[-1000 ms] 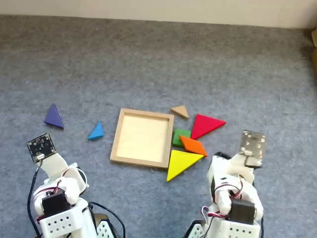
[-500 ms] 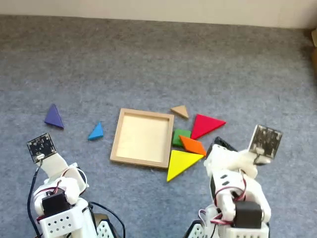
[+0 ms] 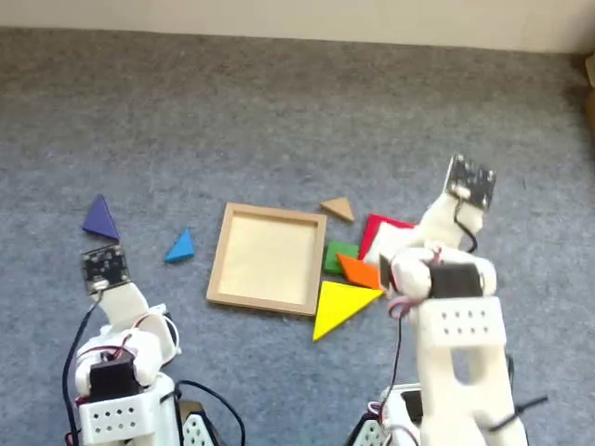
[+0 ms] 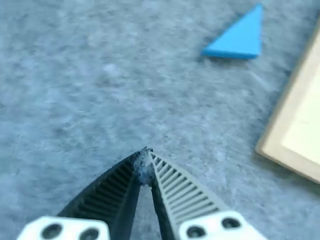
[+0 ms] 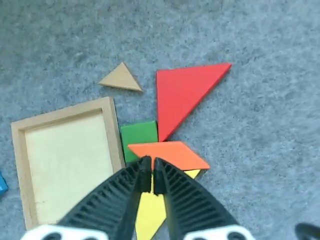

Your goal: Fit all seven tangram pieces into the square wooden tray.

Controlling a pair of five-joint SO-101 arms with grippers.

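Grey carpet (image 3: pixel 279 111) carries the square wooden tray (image 3: pixel 270 213), with all seven pieces lying outside it. The yellow triangle (image 3: pixel 339 304), red triangle (image 5: pixel 182 95), orange parallelogram (image 5: pixel 172 151) and green square (image 3: pixel 337 255) cluster beside its right edge, the tan triangle (image 3: pixel 338 208) just beyond them. The purple triangle (image 3: pixel 100 219) and blue triangle (image 3: pixel 180 247) lie to its left. The right gripper (image 5: pixel 151 172), closed on nothing, hangs over the orange parallelogram. The left gripper (image 4: pixel 145 160), likewise closed and empty, hangs over carpet near the blue triangle.

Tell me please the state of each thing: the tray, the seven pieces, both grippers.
wooden tray, empty
purple triangle, outside the tray
blue triangle, outside the tray
tan triangle, outside the tray
red triangle, outside the tray
green square, outside the tray
orange parallelogram, outside the tray
yellow triangle, outside the tray
left gripper, shut
right gripper, shut
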